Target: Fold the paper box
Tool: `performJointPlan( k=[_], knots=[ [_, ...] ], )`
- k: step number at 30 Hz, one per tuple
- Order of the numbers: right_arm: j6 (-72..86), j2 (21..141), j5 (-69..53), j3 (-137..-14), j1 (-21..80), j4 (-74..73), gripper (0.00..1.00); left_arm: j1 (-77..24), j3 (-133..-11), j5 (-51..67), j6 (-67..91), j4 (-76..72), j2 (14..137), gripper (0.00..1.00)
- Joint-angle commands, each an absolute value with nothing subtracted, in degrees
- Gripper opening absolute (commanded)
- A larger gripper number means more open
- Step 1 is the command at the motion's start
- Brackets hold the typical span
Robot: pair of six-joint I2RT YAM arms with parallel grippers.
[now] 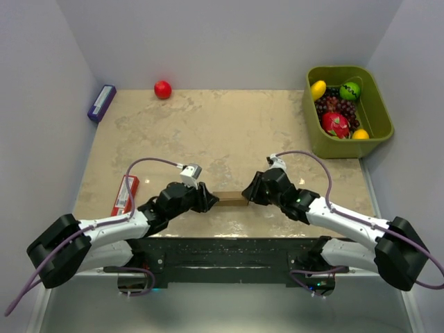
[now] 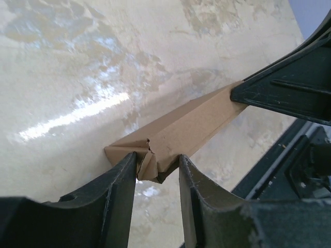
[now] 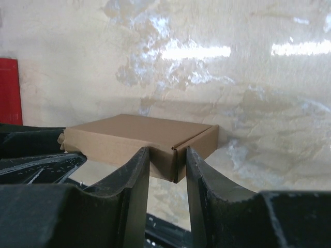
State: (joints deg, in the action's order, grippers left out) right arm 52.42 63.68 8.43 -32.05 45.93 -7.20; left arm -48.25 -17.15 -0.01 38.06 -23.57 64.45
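The paper box (image 1: pixel 230 198) is a small, flat, closed box of plain brown cardboard, held between my two arms near the table's front edge. My left gripper (image 1: pixel 210 200) is shut on its left end. In the left wrist view the fingers pinch a crumpled corner of the paper box (image 2: pixel 191 126), with my left gripper (image 2: pixel 158 161) closed around it. My right gripper (image 1: pixel 248 194) is shut on the opposite end. In the right wrist view both fingers press the near corner of the paper box (image 3: pixel 139 132) at my right gripper (image 3: pixel 167 155). The box looks raised slightly off the tabletop.
A flat red packet (image 1: pixel 125 195) lies left of the left arm and shows at the left edge of the right wrist view (image 3: pixel 9 90). A purple-blue box (image 1: pixel 101 103) and a red ball (image 1: pixel 162 89) sit at the back left. A green bin (image 1: pixel 333 147) of fruit stands at the back right.
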Motion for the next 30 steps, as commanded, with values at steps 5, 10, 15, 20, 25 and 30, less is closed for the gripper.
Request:
performJointPlan(
  k=[5, 10, 15, 20, 25, 30],
  knots=[
    [44.2, 66.4, 7.9, -34.1, 46.7, 6.9, 0.35, -48.6, -16.1, -8.7, 23.1, -38.2, 66.4, 0.46],
    [44.0, 63.6, 6.9, -31.8, 46.8, 4.8, 0.61, -48.7, -14.7, -7.0, 25.7, -33.8, 64.9, 0.88],
    [42.7, 56.8, 8.4, -31.0, 46.8, 0.2, 0.76, -48.7, -13.4, -6.1, 28.2, -24.3, 55.8, 1.0],
    [40.7, 55.7, 11.2, -33.9, 46.4, -4.6, 0.86, -48.3, -14.3, -8.3, 29.6, -17.8, 49.1, 1.0],
    [37.5, 60.3, 9.6, -37.4, 41.8, -3.4, 0.87, -39.1, -23.2, -6.8, 28.0, -11.2, 54.8, 1.0],
    [32.7, 60.5, 6.8, -38.9, 33.3, -2.5, 0.89, -27.9, -30.1, -2.1, 27.1, -8.6, 55.6, 1.0]
  ],
)
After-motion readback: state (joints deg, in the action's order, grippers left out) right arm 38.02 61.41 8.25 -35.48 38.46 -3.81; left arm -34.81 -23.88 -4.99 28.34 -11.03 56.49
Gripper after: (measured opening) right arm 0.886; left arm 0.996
